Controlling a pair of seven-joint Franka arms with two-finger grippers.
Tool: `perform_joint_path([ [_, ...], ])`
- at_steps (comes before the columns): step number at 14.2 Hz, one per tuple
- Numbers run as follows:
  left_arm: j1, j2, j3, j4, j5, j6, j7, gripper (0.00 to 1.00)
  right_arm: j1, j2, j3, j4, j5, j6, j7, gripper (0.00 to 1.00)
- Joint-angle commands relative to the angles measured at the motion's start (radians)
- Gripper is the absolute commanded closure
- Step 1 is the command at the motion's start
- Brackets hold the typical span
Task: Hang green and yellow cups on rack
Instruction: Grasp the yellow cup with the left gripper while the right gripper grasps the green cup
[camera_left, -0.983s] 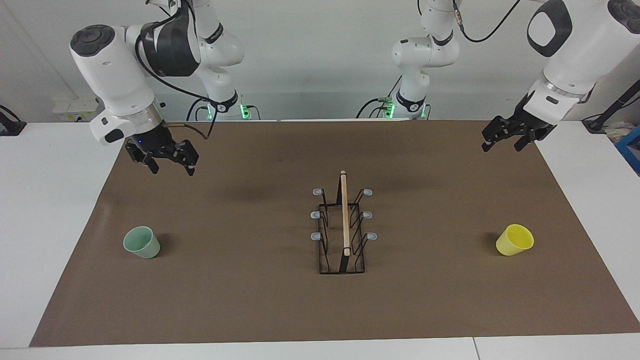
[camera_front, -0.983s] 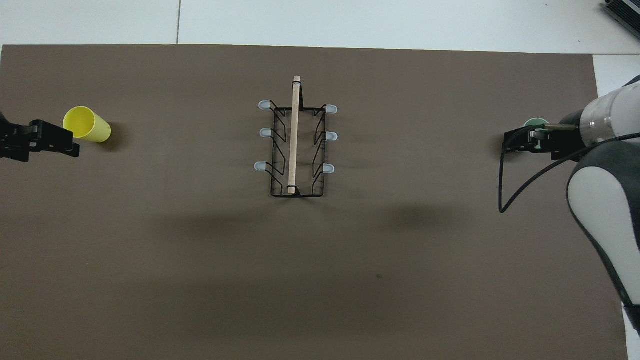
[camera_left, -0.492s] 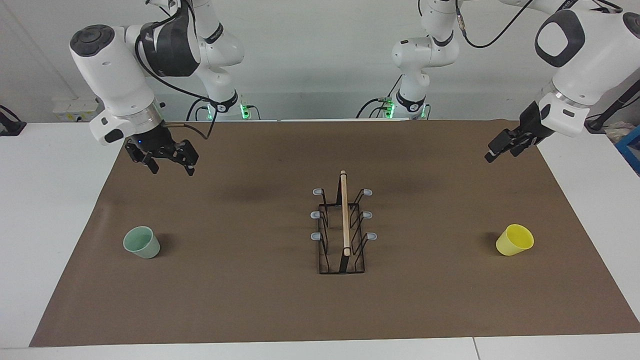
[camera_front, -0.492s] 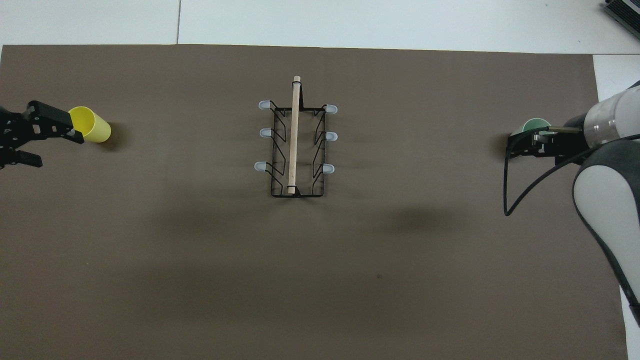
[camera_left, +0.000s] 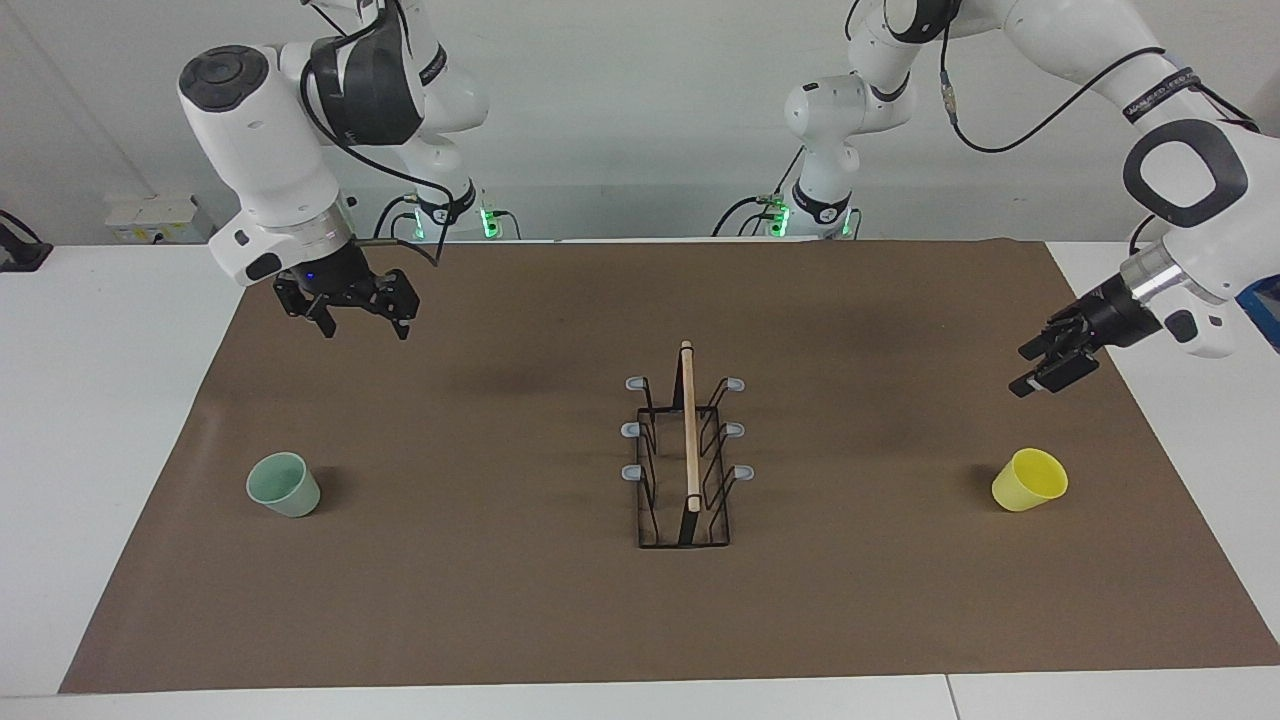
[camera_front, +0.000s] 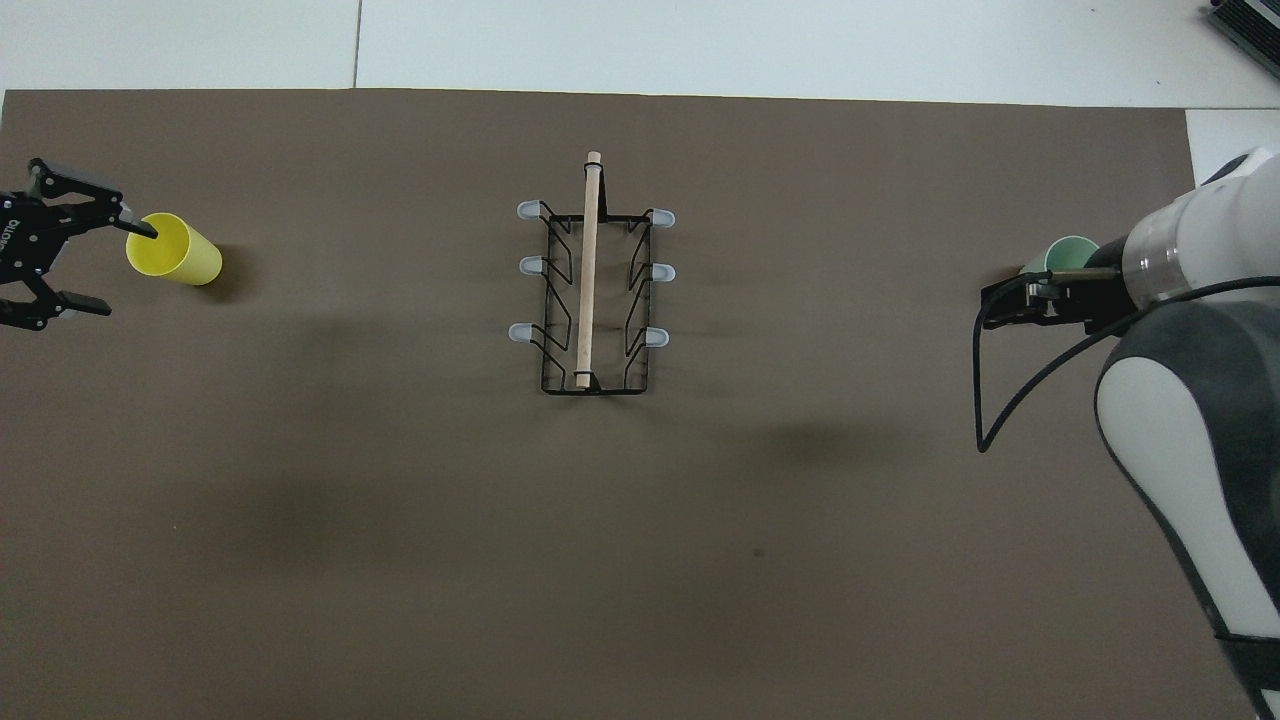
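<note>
The pale green cup stands upright on the brown mat toward the right arm's end; in the overhead view my right arm partly hides it. My right gripper hangs open and empty in the air over bare mat, apart from the green cup; it also shows in the overhead view. The yellow cup stands upright toward the left arm's end, mouth facing up. My left gripper is open, well above the yellow cup, not touching. The rack stands mid-table, pegs bare.
The brown mat covers most of the white table. Both arm bases stand at the robots' edge of the table. Only the rack and the two cups lie on the mat.
My left gripper has come down and forward, still well above the yellow cup, turning as it went. My right gripper has shifted slightly toward the rack. The cups have not moved.
</note>
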Motion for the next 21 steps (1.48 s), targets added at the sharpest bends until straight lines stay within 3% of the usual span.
perform_joint_path([
  [1, 0.045, 0.107, 0.000, 0.091, -0.081, 0.018, -0.146, 0.06, -0.007, -0.014, 0.000, -0.021, -0.135, 0.005, -0.268, 0.00],
  [3, 0.061, 0.197, 0.001, 0.180, -0.087, 0.007, -0.243, 0.06, -0.007, 0.006, 0.000, -0.030, -0.224, 0.034, -0.494, 0.00],
  [6, 0.102, 0.308, 0.005, 0.262, -0.089, 0.018, -0.350, 0.06, 0.055, 0.064, 0.002, -0.033, -0.401, 0.019, -0.574, 0.00],
  [8, 0.140, 0.328, 0.002, 0.268, -0.090, 0.053, -0.354, 0.06, 0.083, 0.101, 0.002, -0.033, -0.501, 0.022, -0.672, 0.00],
  [11, 0.208, 0.429, -0.020, 0.326, -0.090, 0.085, -0.358, 0.06, 0.126, 0.149, 0.002, -0.034, -0.634, 0.034, -0.784, 0.00],
  [13, 0.216, 0.435, -0.029, 0.320, -0.106, 0.116, -0.358, 0.06, 0.140, 0.183, 0.002, -0.045, -0.709, 0.047, -0.858, 0.00],
  [18, 0.226, 0.342, -0.012, 0.077, -0.222, 0.194, -0.342, 0.03, 0.142, 0.224, 0.003, -0.155, -0.933, 0.171, -1.086, 0.00],
  [21, 0.213, 0.291, -0.014, -0.069, -0.229, 0.326, -0.325, 0.02, 0.174, 0.330, 0.003, -0.148, -1.018, 0.163, -1.082, 0.00],
])
